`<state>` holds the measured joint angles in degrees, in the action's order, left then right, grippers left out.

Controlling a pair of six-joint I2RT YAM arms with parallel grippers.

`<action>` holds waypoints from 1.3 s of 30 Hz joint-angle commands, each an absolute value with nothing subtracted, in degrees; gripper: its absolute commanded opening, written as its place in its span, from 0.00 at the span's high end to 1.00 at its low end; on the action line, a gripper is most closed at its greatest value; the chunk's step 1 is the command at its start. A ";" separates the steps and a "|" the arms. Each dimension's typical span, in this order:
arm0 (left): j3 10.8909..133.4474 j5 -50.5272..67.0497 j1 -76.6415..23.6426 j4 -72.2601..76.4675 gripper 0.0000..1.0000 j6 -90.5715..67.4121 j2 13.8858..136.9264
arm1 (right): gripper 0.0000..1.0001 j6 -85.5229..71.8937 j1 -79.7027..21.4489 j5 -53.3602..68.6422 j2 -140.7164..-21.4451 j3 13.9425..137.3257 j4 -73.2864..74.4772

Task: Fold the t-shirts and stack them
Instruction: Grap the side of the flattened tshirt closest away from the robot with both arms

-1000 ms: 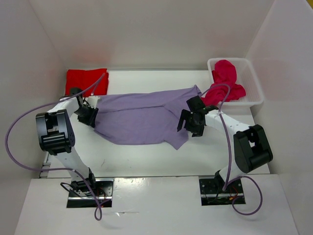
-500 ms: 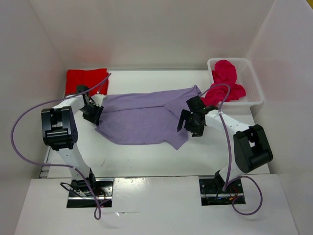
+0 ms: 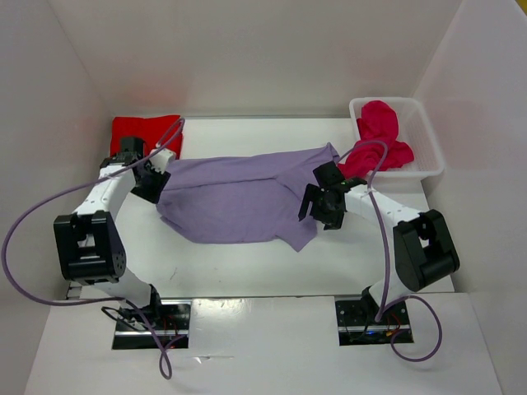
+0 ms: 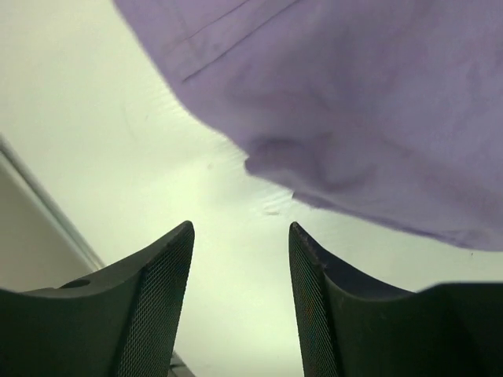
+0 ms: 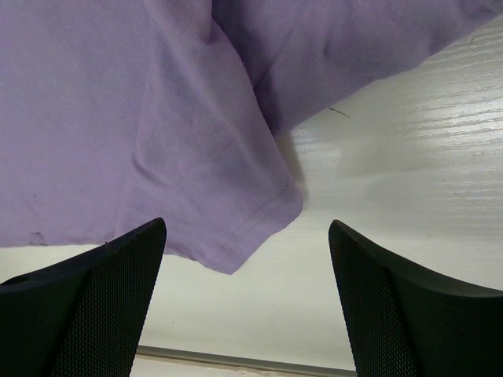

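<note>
Your left gripper [image 4: 240, 236] stands parted with nothing between its fingers, bare table [image 4: 196, 177] showing through the gap, just off the left edge of the lavender t-shirt [image 3: 235, 197]; your right gripper [image 5: 247, 232] hangs wide and empty over a sleeve hem at that shirt's right end; the shirt lies spread mid-table, long axis left to right, its far right tip angled toward the white bin [image 3: 432, 160]; the crimson t-shirt [image 3: 380, 132] spills over that bin's rim; the bright red t-shirt [image 3: 144, 133] sits folded at the far left corner.

The spread t-shirt [image 3: 239, 197] lies mid-worktop [image 3: 247, 267]. Behind-left of it sits the folded t-shirt [image 3: 136, 132]. Behind-right, a bin [image 3: 433, 156] holds the bunched t-shirt [image 3: 383, 132].
</note>
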<state>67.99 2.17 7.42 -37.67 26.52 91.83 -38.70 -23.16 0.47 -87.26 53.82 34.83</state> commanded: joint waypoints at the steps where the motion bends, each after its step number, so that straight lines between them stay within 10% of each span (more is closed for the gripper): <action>1: 66.53 0.78 8.61 -42.17 0.41 24.79 89.65 | 0.11 -39.55 -23.64 -1.23 -85.08 54.05 34.89; 7: 62.23 4.82 8.61 -44.11 0.56 23.55 94.47 | 0.11 -39.02 -23.64 -1.76 -85.08 53.53 34.37; 39: 66.97 13.63 12.66 -35.95 0.49 16.79 107.92 | 0.11 -41.31 -23.64 -4.04 -83.32 51.94 35.42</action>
